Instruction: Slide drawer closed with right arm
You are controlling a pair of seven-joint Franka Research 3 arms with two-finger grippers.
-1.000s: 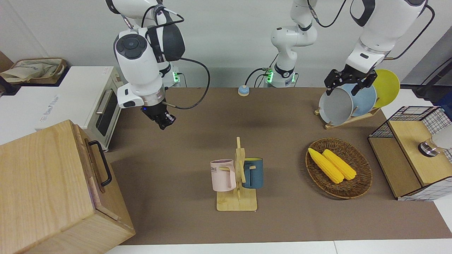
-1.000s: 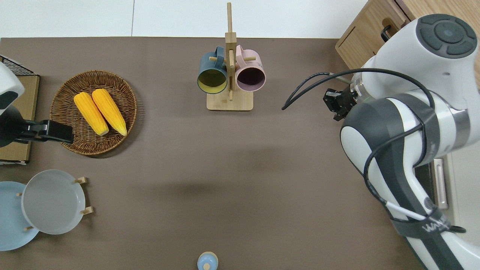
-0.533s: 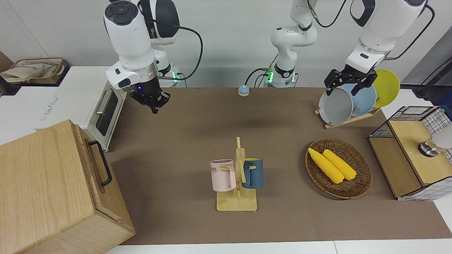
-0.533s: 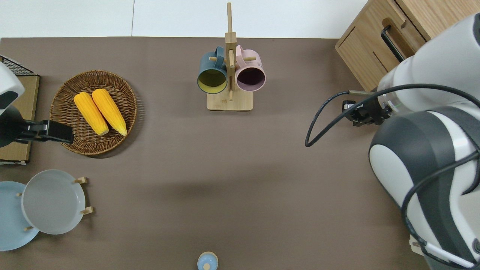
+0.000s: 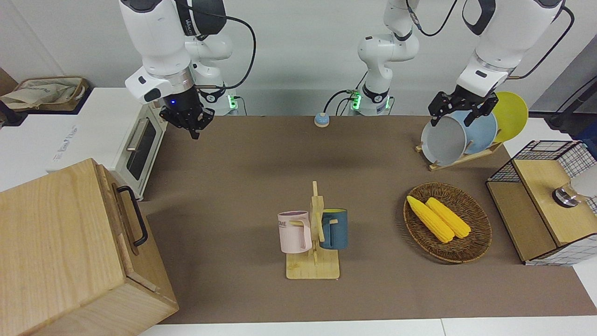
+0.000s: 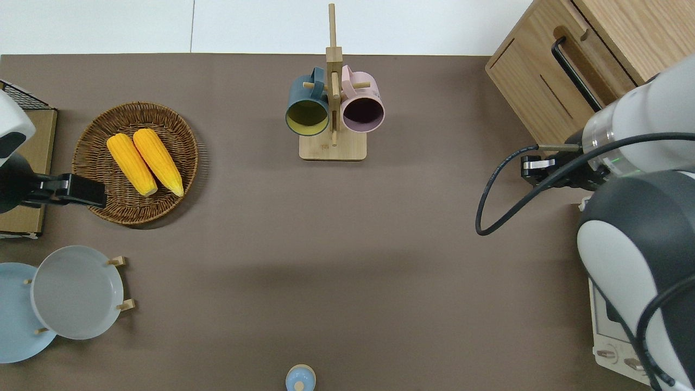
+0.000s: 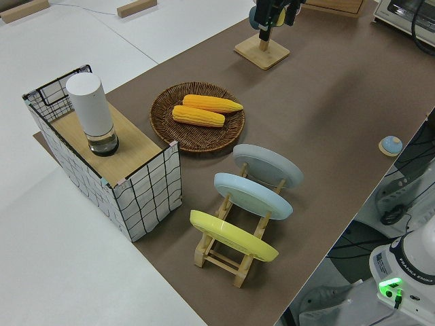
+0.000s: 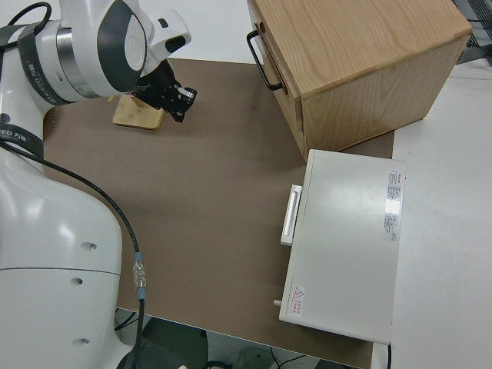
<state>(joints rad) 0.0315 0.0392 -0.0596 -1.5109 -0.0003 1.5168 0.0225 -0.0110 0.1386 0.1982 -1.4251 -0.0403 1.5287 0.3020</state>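
The pale-wood cabinet stands at the right arm's end of the table, farther from the robots than the white toaster oven, and it serves as the landmark here. The drawer sits in the cabinet's front face, its panel looking close to flush with the cabinet, so by my reading the closing push is done or nearly so. If any travel is left, the good way is to press flat on the panel beside the black loop handle, pushing straight along the drawer's run, not at an angle that could jam it or shift the cabinet.

The right arm is raised clear of the cabinet, and the right gripper hangs in the air over bare table near the cabinet's front. It holds nothing and touches nothing; its jaws are nearly shut. The left arm is parked.
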